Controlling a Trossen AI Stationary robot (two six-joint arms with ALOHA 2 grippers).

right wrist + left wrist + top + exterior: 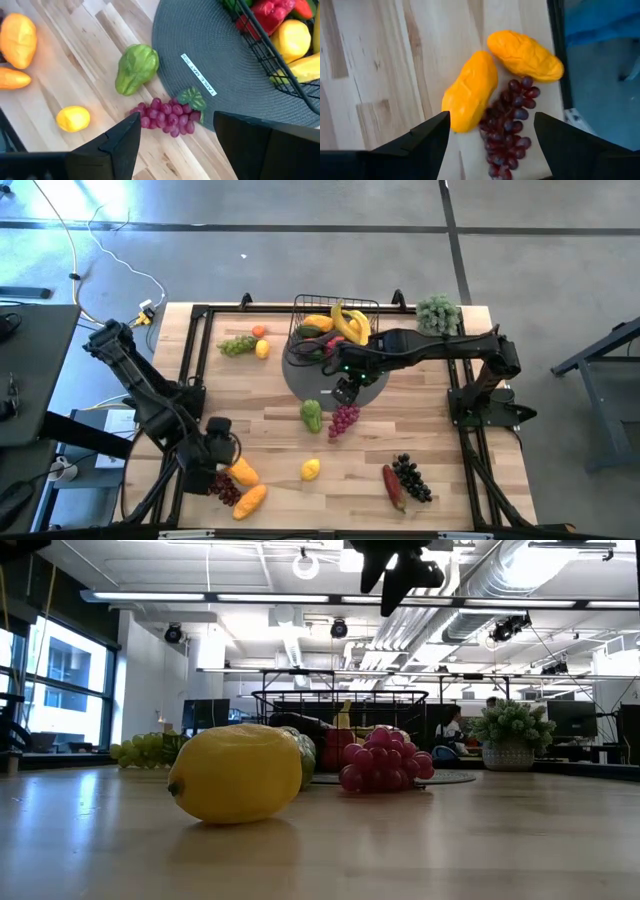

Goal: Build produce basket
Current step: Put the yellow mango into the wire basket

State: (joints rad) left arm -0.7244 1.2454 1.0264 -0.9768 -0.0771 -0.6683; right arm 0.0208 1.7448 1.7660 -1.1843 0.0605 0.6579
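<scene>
From above, I see the basket (335, 320) at twelve o'clock on the table, holding some produce. At my left wrist, the left gripper (492, 137) gapes over dark grapes (507, 125); closing may nudge the orange fruit (470, 90). At my right wrist, the right gripper (176, 135) stands parted, empty, above purple grapes (167, 117).

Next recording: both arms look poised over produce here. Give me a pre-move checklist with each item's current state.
1. Left gripper open: ok, fingers spread wide above the dark red grape bunch.
2. Left gripper empty: ok, nothing between its fingers.
3. Grape bunch free to grasp: not ok, two bumpy orange fruits lie against it.
4. Right gripper open and empty: ok, it hangs above the purple grape bunch with a green leaf.
5. That bunch's position: ok, on the wooden table at the edge of the round grey woven mat.
6. Room in the black wire-mesh basket: cannot tell, bananas and other produce already fill much of it.
</scene>
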